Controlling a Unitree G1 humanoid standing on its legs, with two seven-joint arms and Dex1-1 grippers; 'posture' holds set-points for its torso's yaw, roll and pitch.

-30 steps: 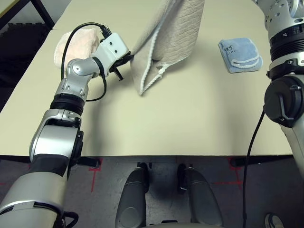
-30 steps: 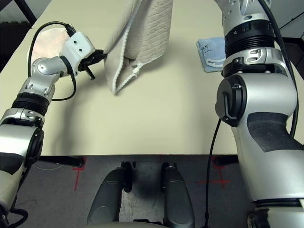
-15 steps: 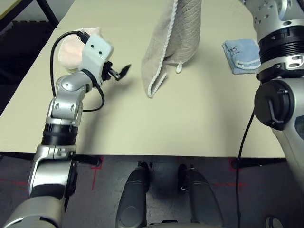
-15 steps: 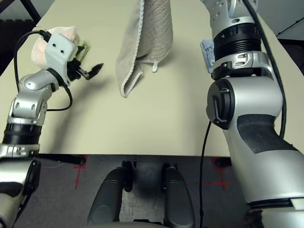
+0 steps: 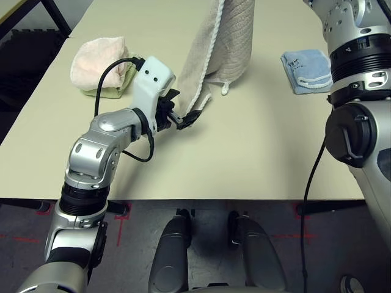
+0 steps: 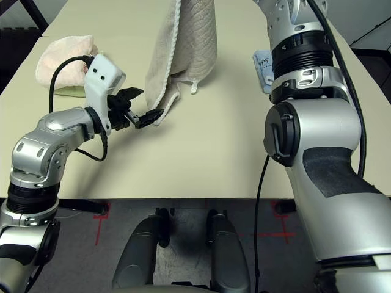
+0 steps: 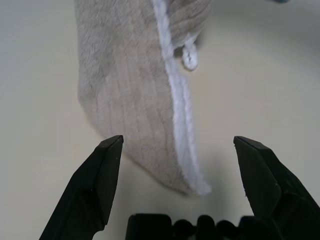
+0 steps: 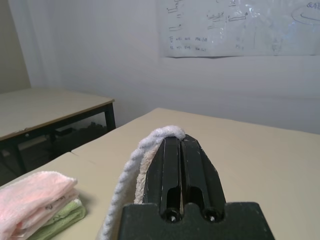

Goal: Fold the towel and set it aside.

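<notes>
The beige towel (image 5: 223,43) hangs in a long drape above the cream table (image 5: 256,152), its lowest corner touching or nearly touching the tabletop. At the top, the right gripper (image 8: 181,150) is pressed tight on the towel's white corded edge, which loops over the tips of its two black fingers; the right arm (image 6: 311,122) rises tall on that side of the table. Down at table level, the left gripper (image 7: 177,150) is spread wide and points at the towel's bottom corner, which sits between the two black fingers (image 7: 102,175) without either pad touching it. A small white loop (image 7: 189,57) dangles from the towel's hem just above that corner.

A folded light-blue cloth (image 5: 307,70) lies flat beside the right arm, with dark stitching on one corner that is too small to read. On the far left of the table, a pink folded towel (image 5: 98,58) rests on top of a pale green one (image 5: 113,90), well apart from the hanging towel.

Beyond the table stand another cream-topped table with black legs (image 8: 55,112) and a white wall carrying a whiteboard sheet (image 8: 240,27) covered in handwriting, seemingly notes and sketches but not legible. The floor below is grey with red tape marks (image 5: 122,213).
</notes>
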